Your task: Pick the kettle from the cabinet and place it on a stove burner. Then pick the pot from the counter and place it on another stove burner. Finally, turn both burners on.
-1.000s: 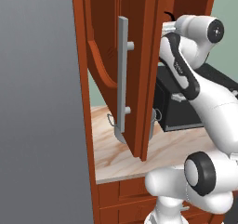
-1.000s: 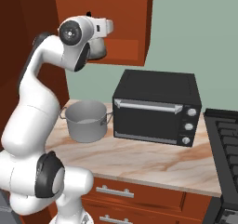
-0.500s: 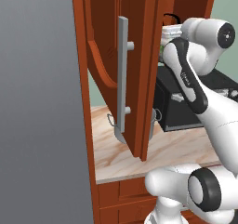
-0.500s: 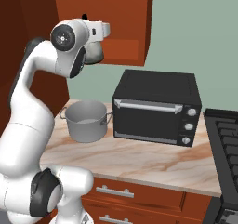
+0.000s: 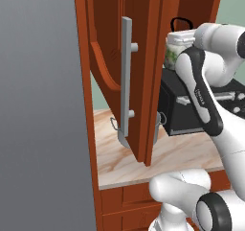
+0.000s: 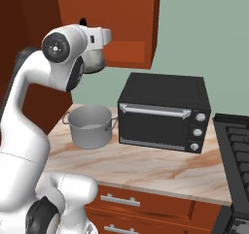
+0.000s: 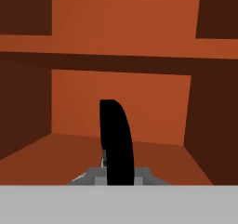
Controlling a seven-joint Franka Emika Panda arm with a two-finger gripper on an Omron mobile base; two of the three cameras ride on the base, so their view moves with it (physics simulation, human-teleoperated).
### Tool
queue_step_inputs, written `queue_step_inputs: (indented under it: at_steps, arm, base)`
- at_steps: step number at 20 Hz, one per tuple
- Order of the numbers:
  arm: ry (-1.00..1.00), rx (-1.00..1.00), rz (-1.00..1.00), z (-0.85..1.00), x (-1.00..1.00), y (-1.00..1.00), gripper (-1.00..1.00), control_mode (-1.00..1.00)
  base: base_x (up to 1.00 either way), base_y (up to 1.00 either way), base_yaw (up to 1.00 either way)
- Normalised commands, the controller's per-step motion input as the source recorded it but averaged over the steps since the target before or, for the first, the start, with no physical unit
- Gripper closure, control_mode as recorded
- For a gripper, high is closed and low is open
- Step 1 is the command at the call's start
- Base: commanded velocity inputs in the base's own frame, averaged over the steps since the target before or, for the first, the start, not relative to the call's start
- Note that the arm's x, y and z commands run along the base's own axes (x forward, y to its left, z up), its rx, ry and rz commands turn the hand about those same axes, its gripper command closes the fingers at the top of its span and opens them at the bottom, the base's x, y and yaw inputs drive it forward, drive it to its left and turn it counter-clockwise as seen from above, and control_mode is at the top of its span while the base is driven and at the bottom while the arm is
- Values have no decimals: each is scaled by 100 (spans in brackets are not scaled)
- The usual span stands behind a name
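Gripper state: I read the gripper as clenched on the kettle's black arched handle, which rises straight up between its tips in the hand view.
Kettle location: the kettle hangs at the mouth of the wall cabinet, just in front of the open shelf, high above the counter. In the right base view its round body peeks out from behind the wrist.
Cabinet door: the door stands swung wide, its grey bar handle toward my left camera.
Handling, kettle: I judge it small and light, rigid and probably glazed, so slick on the body. The thin handle is the only sensible hold. Gripped there, it may swing or pivot about the jaws if I move sharply.
Fragility: I cannot make out the lid, and I cannot tell whether it is seated.
Handling, pot: the grey stockpot sits on the counter beside the black toaster oven. I judge it stiffer and heavier, best taken by the rim or a loop handle.
Route: the stove burners lie well to the right, past the toaster oven.
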Motion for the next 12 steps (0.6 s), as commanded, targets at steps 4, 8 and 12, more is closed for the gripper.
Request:
queue_step_inputs:
  at_steps: [4,8,12]
  arm:
    - [0,0,0,0,-46,0,100,-100]
    - [0,0,0,0,-47,0,100,-100]
    - [0,0,0,0,-44,0,100,-100]
  base:
    - [0,0,0]
    - [0,0,0]
    - [0,0,0]
